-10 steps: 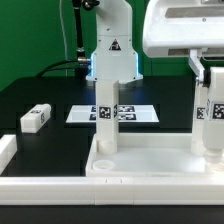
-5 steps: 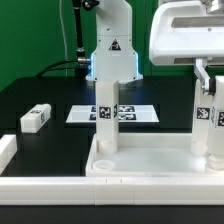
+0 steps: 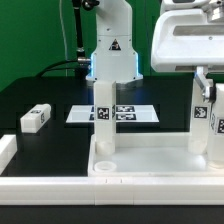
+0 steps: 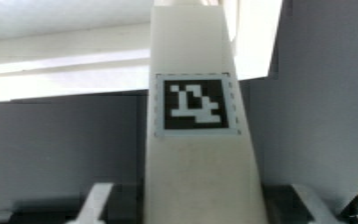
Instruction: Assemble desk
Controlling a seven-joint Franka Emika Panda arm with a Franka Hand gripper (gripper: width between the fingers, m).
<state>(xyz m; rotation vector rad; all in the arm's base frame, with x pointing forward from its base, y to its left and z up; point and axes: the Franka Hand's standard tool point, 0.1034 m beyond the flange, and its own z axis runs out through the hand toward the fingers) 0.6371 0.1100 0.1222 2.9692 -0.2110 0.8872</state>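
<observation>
The white desk tabletop (image 3: 150, 160) lies upside down at the front, rim up. One white tagged leg (image 3: 103, 122) stands upright in its corner socket on the exterior view's left. A second leg (image 3: 206, 125) stands upright in the corner on the exterior view's right. My gripper (image 3: 207, 88) hangs over this second leg with its fingers around the upper part. In the wrist view the leg (image 4: 197, 110) fills the middle between the fingers. The gripper (image 4: 197, 205) is closed on the leg. A third leg (image 3: 35, 120) lies loose on the black table.
The marker board (image 3: 135, 113) lies flat behind the tabletop, before the robot's base (image 3: 112, 55). White border bars (image 3: 40, 186) run along the front and the exterior view's left edge. A green backdrop stands behind.
My gripper body has shifted toward the exterior view's right and a little down over the second leg. That leg's tag now faces more to the exterior view's left. The tabletop and the other standing leg have shifted slightly.
</observation>
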